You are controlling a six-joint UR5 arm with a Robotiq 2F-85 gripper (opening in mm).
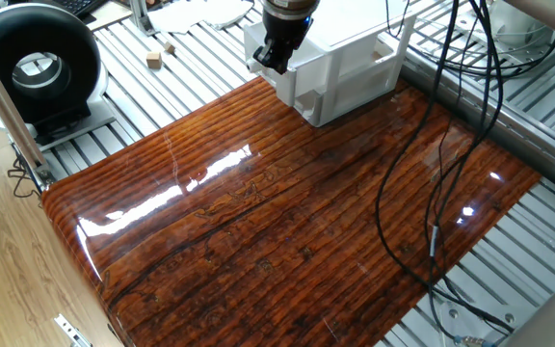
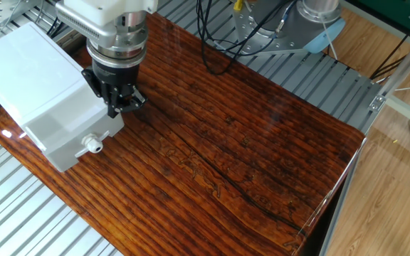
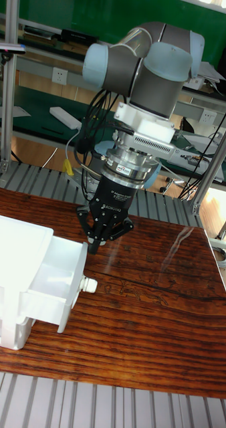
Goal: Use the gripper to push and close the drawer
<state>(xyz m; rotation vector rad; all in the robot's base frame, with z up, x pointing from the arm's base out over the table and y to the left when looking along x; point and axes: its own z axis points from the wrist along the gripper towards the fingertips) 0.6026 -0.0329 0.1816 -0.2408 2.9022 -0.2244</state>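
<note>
Pincer [image 2: 119, 102] nearly closed, holding nothing, pressed against drawer [image 2: 84, 139] front: push squarely toward the cabinet [image 2: 27, 71], though contact is off-centre.

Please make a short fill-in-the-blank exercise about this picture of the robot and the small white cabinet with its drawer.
1. The drawer is partly ____, not fully shut.
2. The gripper is at the drawer's ____ panel.
3. The cabinet stands on a glossy ____ tabletop.
4. A small white ____ sticks out of the drawer's front.

Missing words: open; front; wooden; knob
</note>
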